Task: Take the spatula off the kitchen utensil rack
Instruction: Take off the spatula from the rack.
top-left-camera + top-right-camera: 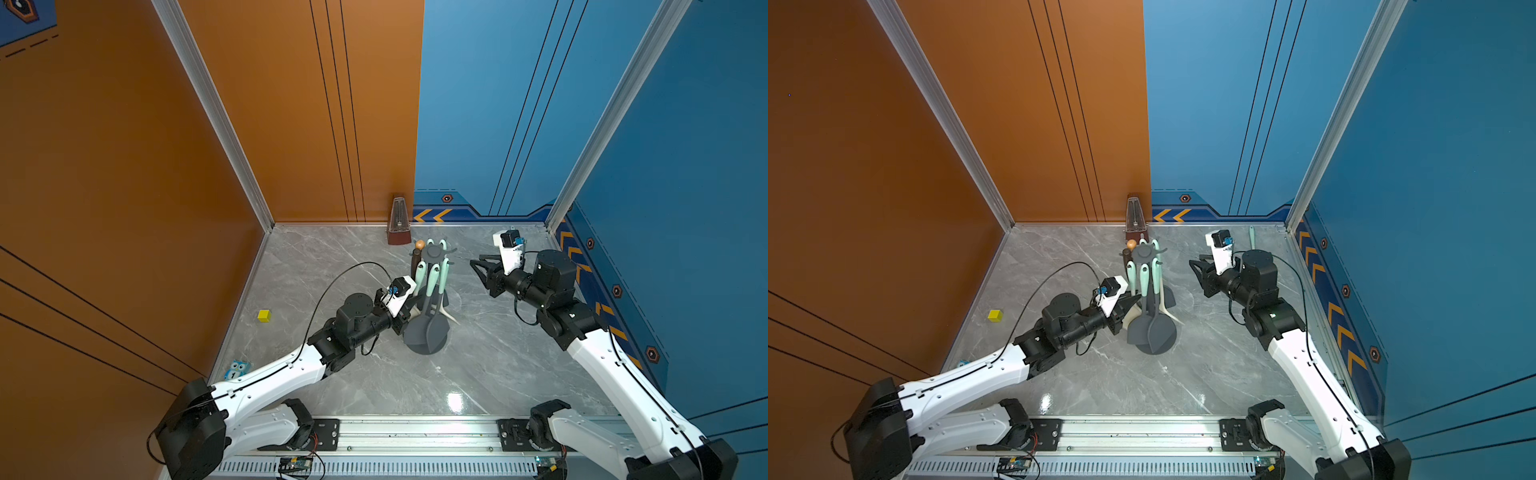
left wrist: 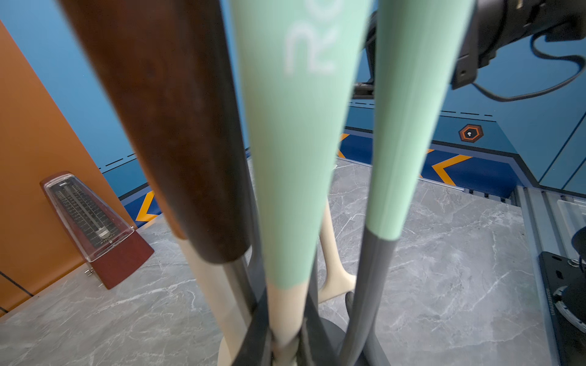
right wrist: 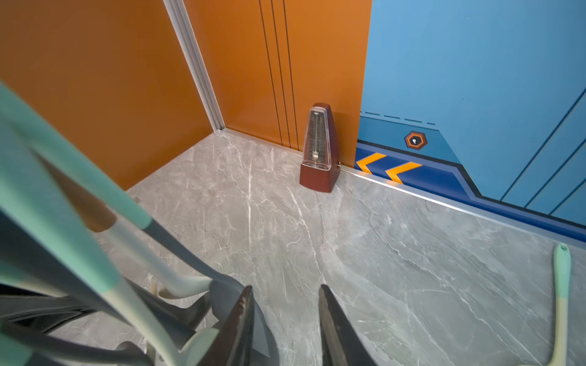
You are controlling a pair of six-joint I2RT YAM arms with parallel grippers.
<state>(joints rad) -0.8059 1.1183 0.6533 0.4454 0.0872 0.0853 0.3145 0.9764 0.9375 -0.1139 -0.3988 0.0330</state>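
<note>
The kitchen utensil rack (image 1: 434, 252) stands mid-table on its round base (image 1: 428, 347), hung with several mint-handled utensils and a brown wooden-handled one (image 2: 177, 133). The spatula (image 2: 287, 304) has a mint handle and a cream neck and hangs at the rack's left side (image 1: 419, 275). My left gripper (image 2: 285, 347) is shut on that cream neck just below the handle, well above the table beside the rack (image 1: 409, 311). The spatula's blade is hidden. My right gripper (image 3: 286, 286) is open and empty, hovering to the right of the rack (image 1: 477, 268), its fingers clear of the utensils.
A brown metronome (image 1: 399, 222) stands against the back wall. A yellow cube (image 1: 264, 315) and a blue owl toy (image 1: 237, 369) lie at the left edge. Another mint-handled utensil (image 3: 561, 279) lies on the table at the back right, near the wall.
</note>
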